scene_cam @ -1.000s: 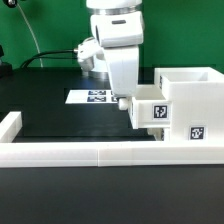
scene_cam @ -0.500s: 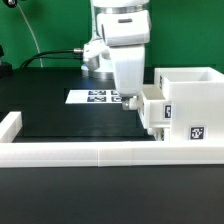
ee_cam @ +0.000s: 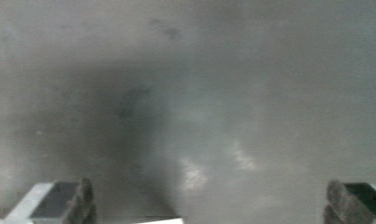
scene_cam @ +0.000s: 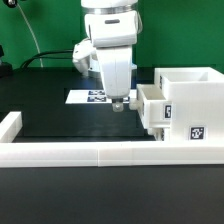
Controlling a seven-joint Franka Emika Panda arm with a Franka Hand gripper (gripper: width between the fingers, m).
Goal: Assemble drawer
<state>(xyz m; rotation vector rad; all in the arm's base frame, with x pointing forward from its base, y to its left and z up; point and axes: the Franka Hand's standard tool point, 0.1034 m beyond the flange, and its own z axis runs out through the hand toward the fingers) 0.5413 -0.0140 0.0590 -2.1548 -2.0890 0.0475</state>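
Note:
The white drawer housing (scene_cam: 190, 105) stands at the exterior view's right, against the border wall. A small white tray (scene_cam: 155, 108) with a black-and-white tag sticks partly out of the housing's side. My gripper (scene_cam: 119, 104) hangs just beside the tray, toward the exterior view's left, apart from it and low over the black mat. In the wrist view the two fingertips (ee_cam: 57, 203) stand wide apart with only bare mat between them. The gripper is open and empty. A second tray is partly in view, below the first.
The long low white border wall (scene_cam: 90, 152) runs along the front, with an upright end (scene_cam: 9, 126) at the exterior view's left. The marker board (scene_cam: 88, 97) lies flat behind the gripper. A black cable (scene_cam: 40, 55) trails at the back.
The gripper has drawn back slightly toward the exterior view's left. The tray sits further into the housing than a second ago.

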